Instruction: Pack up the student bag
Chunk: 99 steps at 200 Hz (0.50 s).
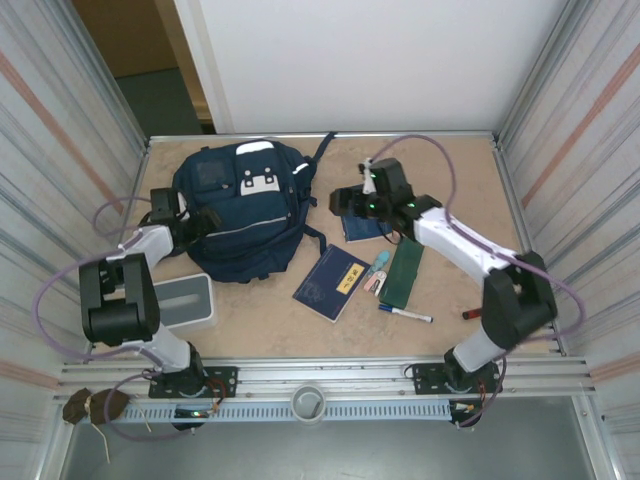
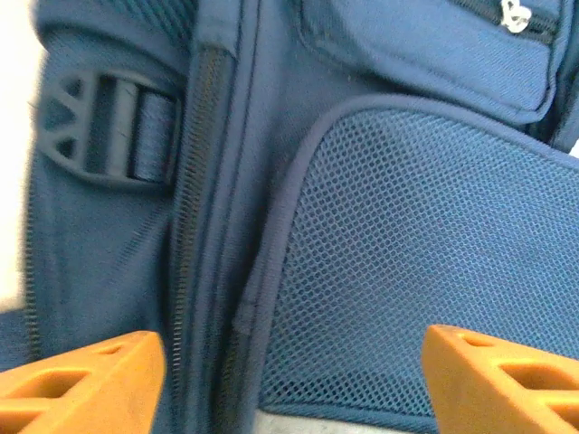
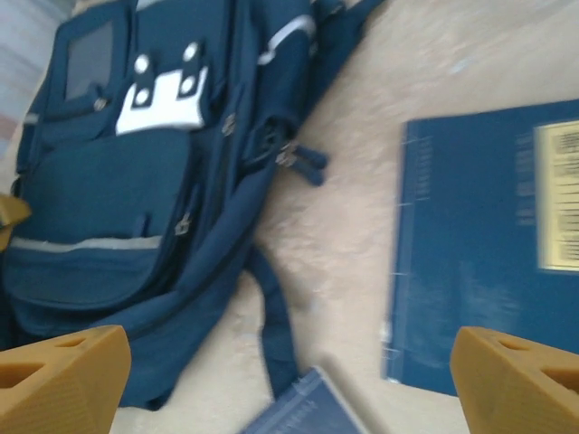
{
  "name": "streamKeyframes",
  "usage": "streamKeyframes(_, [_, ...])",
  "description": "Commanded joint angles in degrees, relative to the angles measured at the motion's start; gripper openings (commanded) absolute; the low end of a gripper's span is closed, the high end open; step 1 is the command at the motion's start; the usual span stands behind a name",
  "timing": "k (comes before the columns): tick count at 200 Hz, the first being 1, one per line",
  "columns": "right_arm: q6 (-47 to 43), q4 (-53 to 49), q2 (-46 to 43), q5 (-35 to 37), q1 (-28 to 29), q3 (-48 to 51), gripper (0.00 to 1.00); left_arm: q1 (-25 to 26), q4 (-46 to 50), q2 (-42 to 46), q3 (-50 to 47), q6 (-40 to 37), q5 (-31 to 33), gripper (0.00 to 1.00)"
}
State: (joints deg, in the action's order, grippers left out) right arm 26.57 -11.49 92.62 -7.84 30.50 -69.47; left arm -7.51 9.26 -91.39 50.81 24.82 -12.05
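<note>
Left gripper [image 2: 294, 375], orange fingers [image 2: 81, 380] spread wide, set close against the mesh flank of the student bag [image 1: 245, 215]; bag lies flat, front up, on the table's [image 1: 450, 170] far left; right gripper [image 3: 289, 366], jaws wide and empty, hovers over a navy book [image 3: 479, 262] just right of the bag.

Student bag [image 1: 240, 210]: navy woven cloth, matt. Side pocket [image 2: 425, 271] is open mesh w/ smooth tape edging. Buckle [image 2: 81, 127]: dark matt plastic, on ribbed webbing strap [image 2: 149, 136]. Zip [image 2: 192, 235]: fine dark teeth. White patches [image 3: 163, 99] smooth; stripe [image 3: 81, 242] pale grey, slight sheen. Counter [image 1: 260, 320]: tan, matt, speckled like pressed board. Notebook [image 3: 488, 262]: smooth navy cover, yellow paper label [image 3: 556, 194]. Side walls [image 1: 60, 130]: pale curtain cloth in folds, reddish stripes. Fingers [image 2: 81, 384] of left pincer [image 2: 294, 384] & right pincer [image 3: 289, 375]: orange plastic, matt.
</note>
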Motion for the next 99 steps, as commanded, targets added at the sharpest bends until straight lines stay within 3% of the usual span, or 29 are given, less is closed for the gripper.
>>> streamKeyframes(1, [4.57, -2.49, 7.6, -2.92, 1.84, -7.0, 0.85, 0.3, 2.39, -1.9, 2.45, -0.07, -5.73, 0.66])
streamKeyframes(35, [12.49, 5.73, 21.69, -6.22, 0.88, -14.87, 0.83, 0.39, 1.61, -3.2, 2.28, -0.76, -6.41, 0.48])
streamKeyframes(70, [16.28, 6.21, 36.17, -7.57, -0.92, -28.78, 0.78, 0.56, 1.47, -4.48, 2.53, -1.39, -7.6, 0.33])
streamKeyframes(83, [17.44, 7.62, 39.54, -9.38, -1.97, -31.43, 0.65, 0.72, 1.26, -4.76, 2.38, -1.49, -8.08, 0.27])
streamKeyframes(99, [18.7, 8.56, 42.22, -12.3, -2.64, -33.5, 0.38, 0.99, 0.8, -5.26, 2.53, -1.53, -8.86, 0.2])
